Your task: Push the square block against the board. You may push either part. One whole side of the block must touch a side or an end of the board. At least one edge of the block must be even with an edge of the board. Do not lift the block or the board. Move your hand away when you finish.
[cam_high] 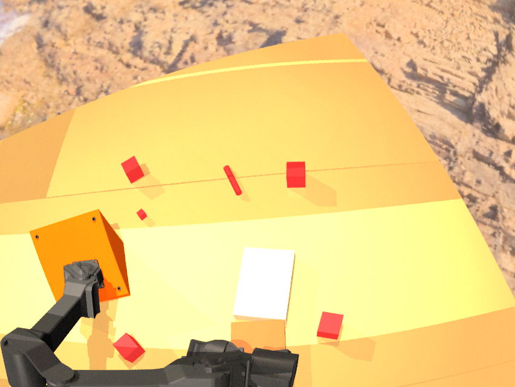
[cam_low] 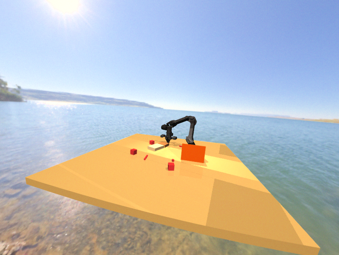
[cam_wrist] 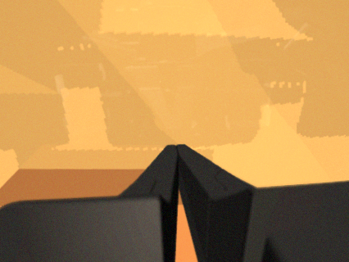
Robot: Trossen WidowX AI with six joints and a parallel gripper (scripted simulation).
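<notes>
The white rectangular board (cam_high: 265, 283) (cam_low: 155, 147) lies flat. The flat orange-brown square block (cam_high: 259, 331) (cam_low: 165, 144) (cam_wrist: 74, 186) lies at its near end in the top view. Their facing sides look touching or nearly so; I cannot tell whether they are flush. The block's left corner juts slightly past the board's, while their right edges look nearly even. My gripper (cam_low: 168, 142) (cam_wrist: 175, 153) is shut and empty, its tips pointing down just beyond the block's side away from the board. In the top view the arm hides the fingertips and the block's near part.
A red cube (cam_high: 330, 325) (cam_low: 151, 142) lies right of the block, another red cube (cam_high: 129, 347) to its left. Beyond the board lie a red cube (cam_high: 295, 175) and a red rod (cam_high: 233, 180). A large orange box (cam_high: 71, 254) (cam_low: 193, 153) stands by the arm's base.
</notes>
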